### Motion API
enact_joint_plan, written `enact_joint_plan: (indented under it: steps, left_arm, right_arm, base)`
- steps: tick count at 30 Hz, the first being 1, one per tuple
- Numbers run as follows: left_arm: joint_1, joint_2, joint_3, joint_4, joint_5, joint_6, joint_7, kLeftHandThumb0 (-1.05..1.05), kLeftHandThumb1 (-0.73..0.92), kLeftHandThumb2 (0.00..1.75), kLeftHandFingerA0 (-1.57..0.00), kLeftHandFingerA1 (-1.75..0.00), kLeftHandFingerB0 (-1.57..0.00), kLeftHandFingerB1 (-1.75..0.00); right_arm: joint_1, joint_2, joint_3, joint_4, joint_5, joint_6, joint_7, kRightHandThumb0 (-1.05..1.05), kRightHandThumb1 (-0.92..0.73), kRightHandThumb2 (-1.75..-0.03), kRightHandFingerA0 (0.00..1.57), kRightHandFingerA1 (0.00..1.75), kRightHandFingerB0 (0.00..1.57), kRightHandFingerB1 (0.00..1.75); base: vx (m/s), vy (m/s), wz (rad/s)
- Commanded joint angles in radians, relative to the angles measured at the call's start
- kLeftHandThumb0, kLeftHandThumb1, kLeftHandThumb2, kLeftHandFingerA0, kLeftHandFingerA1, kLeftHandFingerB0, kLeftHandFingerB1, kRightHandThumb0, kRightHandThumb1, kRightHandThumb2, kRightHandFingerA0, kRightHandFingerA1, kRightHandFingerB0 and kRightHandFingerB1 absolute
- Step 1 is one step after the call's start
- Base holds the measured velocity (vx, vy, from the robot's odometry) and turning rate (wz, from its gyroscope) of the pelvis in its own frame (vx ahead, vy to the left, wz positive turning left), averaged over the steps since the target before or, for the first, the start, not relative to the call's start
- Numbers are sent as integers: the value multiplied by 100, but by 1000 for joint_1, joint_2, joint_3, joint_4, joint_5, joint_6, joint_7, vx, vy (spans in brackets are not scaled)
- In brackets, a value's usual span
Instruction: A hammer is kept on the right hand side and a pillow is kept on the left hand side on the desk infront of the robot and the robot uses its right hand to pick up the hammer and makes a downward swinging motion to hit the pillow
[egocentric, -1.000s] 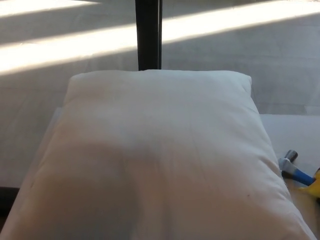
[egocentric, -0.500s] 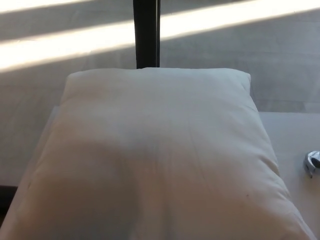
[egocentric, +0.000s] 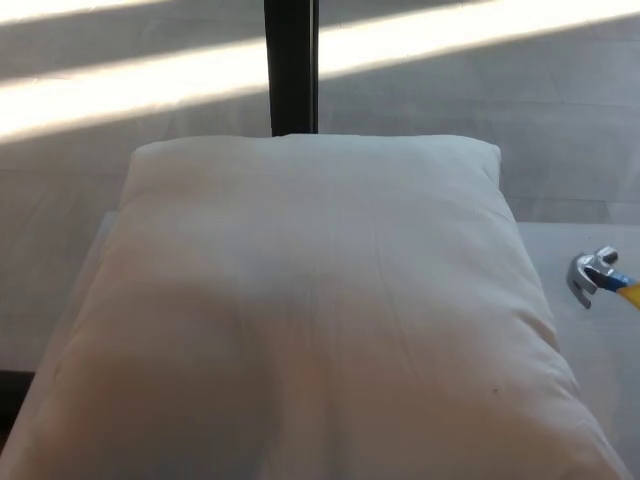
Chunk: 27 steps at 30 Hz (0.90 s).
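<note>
Since half a second ago, more of the hammer (egocentric: 600, 277) shows at the right edge of the frame — apparently lifted, beside the pillow (egocentric: 310, 320). No hand shows, so its fingers can't be told. Next: swing down onto the pillow.

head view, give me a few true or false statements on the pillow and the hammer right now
1. The white pillow fills most of the view. True.
2. The hammer lies on top of the pillow. False: its metal head shows at the right edge, beside the pillow.
3. Both robot hands are in view. False: neither hand shows.
4. The hammer's handle is blue and yellow near the head. True.
5. A dark post stands behind the pillow. True.
</note>
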<state>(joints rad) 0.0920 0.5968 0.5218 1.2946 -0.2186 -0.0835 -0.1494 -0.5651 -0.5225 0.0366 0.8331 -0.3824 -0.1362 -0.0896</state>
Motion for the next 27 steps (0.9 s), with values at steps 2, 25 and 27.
enact_joint_plan:
  steps: [2,25,27]
  left_arm:
    - [9,4,0,0,-4,-9,10,-70,75,62,-70,-59,-63,-47]
    - [31,-17,8,5,-13,-20,0,-71,75,62,-70,-59,-62,-47]
    - [33,-17,3,4,-7,-16,5,-71,75,62,-70,-59,-63,-47]
  right_arm:
    - [-83,10,-7,-116,63,18,120,-21,-44,-124,92,171,83,158]
    - [-376,280,-461,-369,707,891,364,-31,-62,-115,105,175,67,175]
    - [-401,273,-466,-342,717,949,393,-33,-62,-117,106,175,69,175]
  base:
    - [0,0,0]
    - [0,0,0]
    - [0,0,0]
